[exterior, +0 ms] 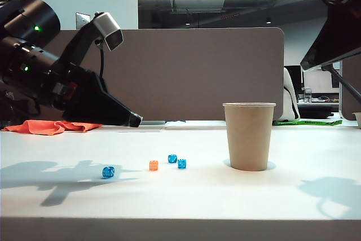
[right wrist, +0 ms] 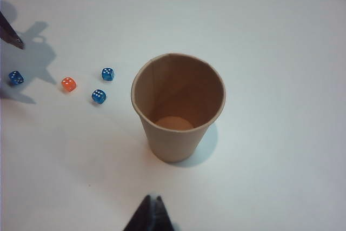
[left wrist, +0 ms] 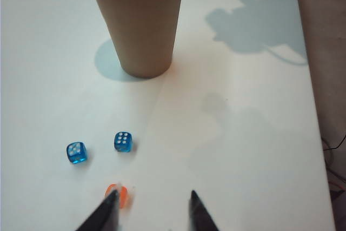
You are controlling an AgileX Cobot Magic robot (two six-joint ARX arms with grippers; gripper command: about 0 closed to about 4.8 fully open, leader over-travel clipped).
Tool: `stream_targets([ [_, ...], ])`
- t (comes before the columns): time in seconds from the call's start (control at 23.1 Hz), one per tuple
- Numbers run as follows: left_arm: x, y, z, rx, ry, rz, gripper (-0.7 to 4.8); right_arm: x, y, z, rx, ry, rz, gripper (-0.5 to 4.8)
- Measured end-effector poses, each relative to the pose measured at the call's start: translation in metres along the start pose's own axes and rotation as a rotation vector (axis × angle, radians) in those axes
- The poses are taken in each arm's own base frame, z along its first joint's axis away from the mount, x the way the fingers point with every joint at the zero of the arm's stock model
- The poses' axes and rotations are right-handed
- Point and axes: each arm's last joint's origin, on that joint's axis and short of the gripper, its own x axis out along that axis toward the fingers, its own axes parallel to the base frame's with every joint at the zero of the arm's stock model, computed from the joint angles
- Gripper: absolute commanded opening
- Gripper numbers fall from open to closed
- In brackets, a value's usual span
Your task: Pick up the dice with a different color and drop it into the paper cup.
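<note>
The dice with a different color is a tiny orange cube (exterior: pixel 153 165) lying on the white table among three blue dice (exterior: pixel 108 171) (exterior: pixel 172 158) (exterior: pixel 181 163). The tan paper cup (exterior: pixel 249 136) stands upright to their right and shows only its bare bottom in the right wrist view (right wrist: pixel 178 106). My left gripper (left wrist: pixel 154 194) is open and holds nothing; it hangs above the table near the dice (exterior: pixel 135 120). One of its fingertips (left wrist: pixel 112 198) partly covers the orange die (left wrist: pixel 123 196). My right gripper (right wrist: pixel 153 203) (exterior: pixel 307 60) is shut and empty, raised above and right of the cup.
An orange cloth (exterior: pixel 51 127) lies at the back left of the table. A grey divider panel (exterior: pixel 197 71) stands behind the table. The table's front edge (exterior: pixel 180 219) runs well in front of the dice. Two blue dice (left wrist: pixel 77 152) (left wrist: pixel 123 142) lie between the orange die and the cup (left wrist: pixel 138 25).
</note>
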Motion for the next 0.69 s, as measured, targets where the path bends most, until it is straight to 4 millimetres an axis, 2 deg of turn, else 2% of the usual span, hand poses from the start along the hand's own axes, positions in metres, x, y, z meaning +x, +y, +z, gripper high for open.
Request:
stream_targets([
  [0.26,0.008,-0.001,-0.007,-0.021,0.022,-0.022,1.62,0.000,0.000,0.000,0.000,0.000,0.000,-0.01],
  [0.48,0.019,-0.004,-0.006,0.011,0.048,-0.008,1.62,0.000,0.000,0.000,0.000,0.000,0.000,-0.01],
  [0.69,0.025,0.005,-0.002,0.035,0.093,0.059,1.62,0.000,0.000,0.000,0.000,0.000,0.000,-0.01],
])
